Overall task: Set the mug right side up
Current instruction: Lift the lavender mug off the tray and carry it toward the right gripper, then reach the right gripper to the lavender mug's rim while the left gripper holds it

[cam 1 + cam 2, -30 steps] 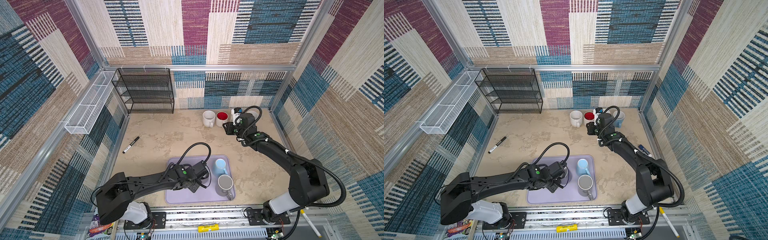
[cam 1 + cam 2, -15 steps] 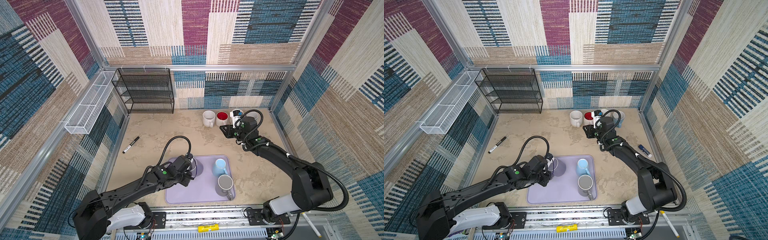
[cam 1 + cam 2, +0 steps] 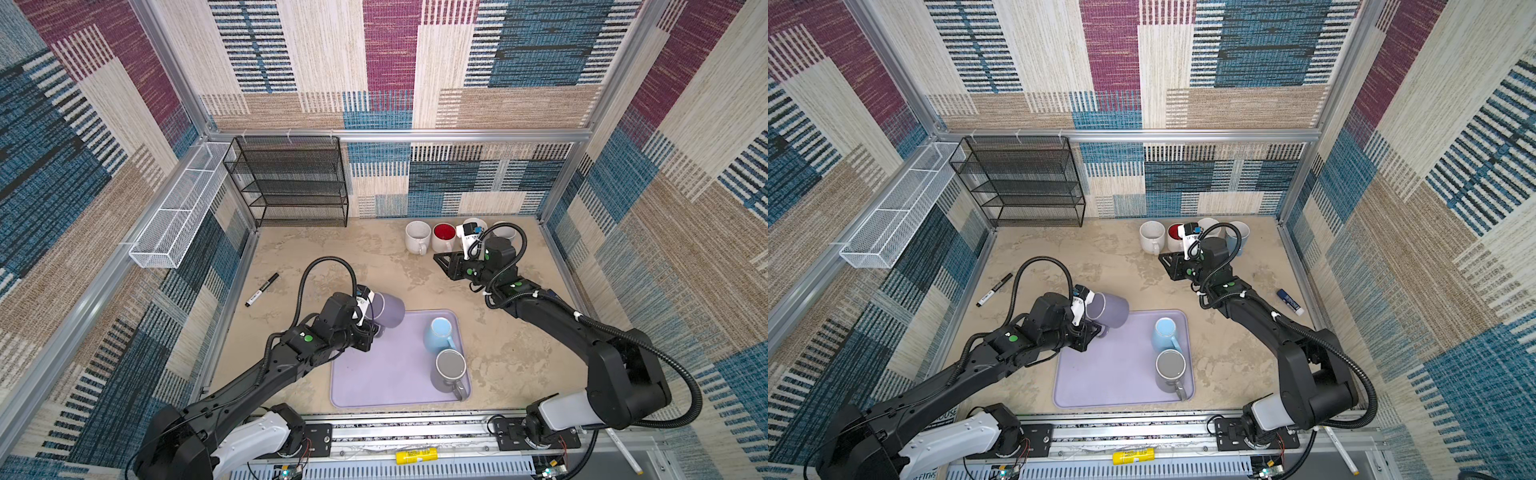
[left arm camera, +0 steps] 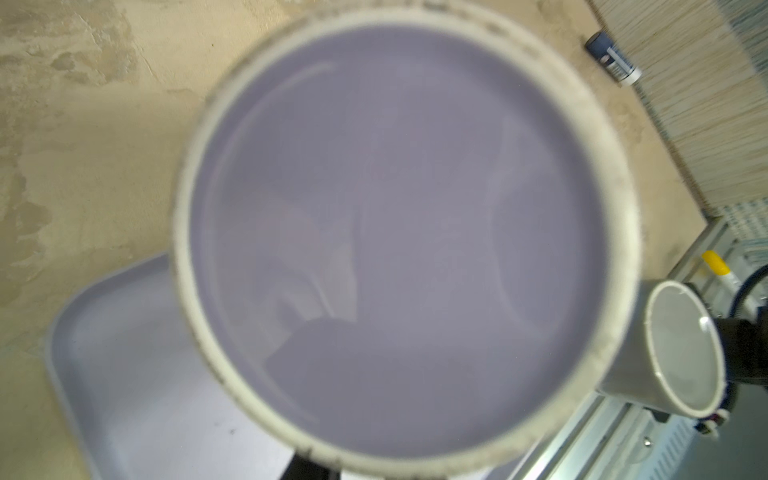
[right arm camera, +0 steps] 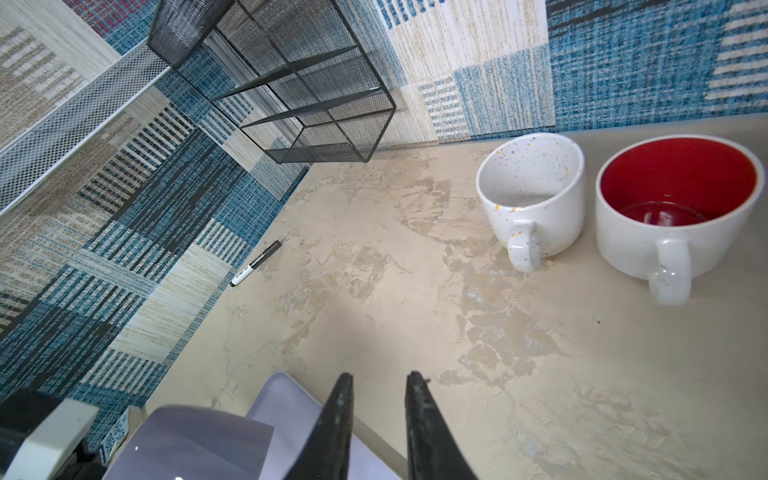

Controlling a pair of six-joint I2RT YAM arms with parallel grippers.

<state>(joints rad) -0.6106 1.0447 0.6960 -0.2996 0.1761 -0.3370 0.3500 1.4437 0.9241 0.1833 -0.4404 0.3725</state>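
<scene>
Mug [image 3: 388, 309] tilted, seemingly in left gripper [image 3: 372, 331]

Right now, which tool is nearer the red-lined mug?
Right: the right tool is close by the red-lined mug; the left tool is far off at the tray, gripping a lilac mug.

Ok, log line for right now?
left gripper: shut on purple mug | mug: lifted, tipped sideways over tray edge | right gripper: open, empty

Blk marker [image 3: 262, 289] lies apart from wire rack [image 3: 291, 183].
</scene>
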